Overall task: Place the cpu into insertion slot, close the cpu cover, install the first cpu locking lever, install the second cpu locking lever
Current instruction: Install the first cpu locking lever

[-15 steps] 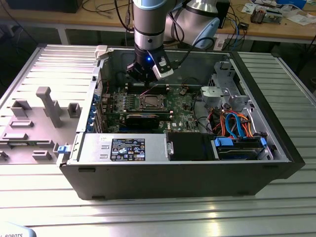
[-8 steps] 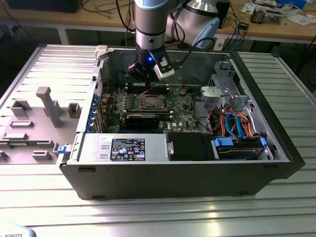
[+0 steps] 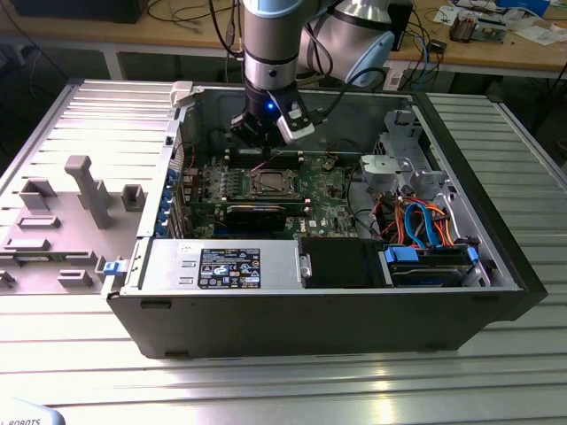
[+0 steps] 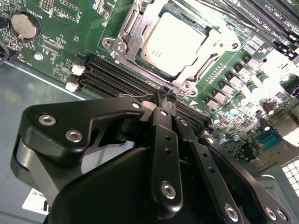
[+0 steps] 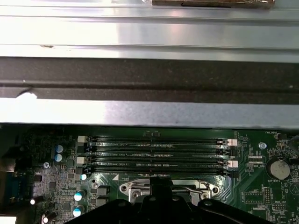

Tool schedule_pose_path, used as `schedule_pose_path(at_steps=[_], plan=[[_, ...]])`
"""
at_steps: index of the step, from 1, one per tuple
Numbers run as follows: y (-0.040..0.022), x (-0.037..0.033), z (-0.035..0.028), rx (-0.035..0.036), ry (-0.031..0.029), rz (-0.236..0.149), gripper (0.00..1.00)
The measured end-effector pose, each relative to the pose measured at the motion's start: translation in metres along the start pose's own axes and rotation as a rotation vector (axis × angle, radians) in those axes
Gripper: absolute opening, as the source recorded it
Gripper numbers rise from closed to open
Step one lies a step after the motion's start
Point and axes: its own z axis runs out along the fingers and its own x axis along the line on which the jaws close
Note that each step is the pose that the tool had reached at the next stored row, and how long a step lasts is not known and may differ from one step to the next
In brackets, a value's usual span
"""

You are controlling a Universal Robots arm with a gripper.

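Your pincer (image 4: pixel 164 95) is closed to a point with nothing in it, hanging just beside the slot (image 4: pixel 170 39), over the memory slots (image 5: pixel 156 154). The cpu (image 4: pixel 175 42) already sits in the slot, dull silver top showing inside the cover (image 4: pixel 128 39) frame. As I judge it, the risk is the tip slipping off a thin lever and scraping the board (image 4: pixel 51 42), since clearance looks tight.
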Motion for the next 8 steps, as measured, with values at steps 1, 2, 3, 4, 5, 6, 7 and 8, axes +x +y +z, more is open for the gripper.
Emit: schedule_pose_path(at_steps=[1,2,3,4,5,6,7,8], plan=[[0.0000,0.0000,0.0001,0.0036,0.0000,0.000,0.11],[-0.0001,0.0000,0.0000,0.0047,0.0001,0.000,0.11],[0.0000,0.0000,0.0000,0.0046,0.0000,0.000,0.11],[0.0000,0.0000,0.0001,0.0047,0.0001,0.000,0.11],[0.0000,0.0000,0.0002,0.0048,0.0001,0.000,0.11],[0.0000,0.0000,0.0002,0.0047,0.0000,0.000,0.11],[0.0000,0.0000,0.0003,0.0047,0.0001,0.000,0.11],[0.0000,0.0000,0.0003,0.0047,0.0000,0.000,0.11]])
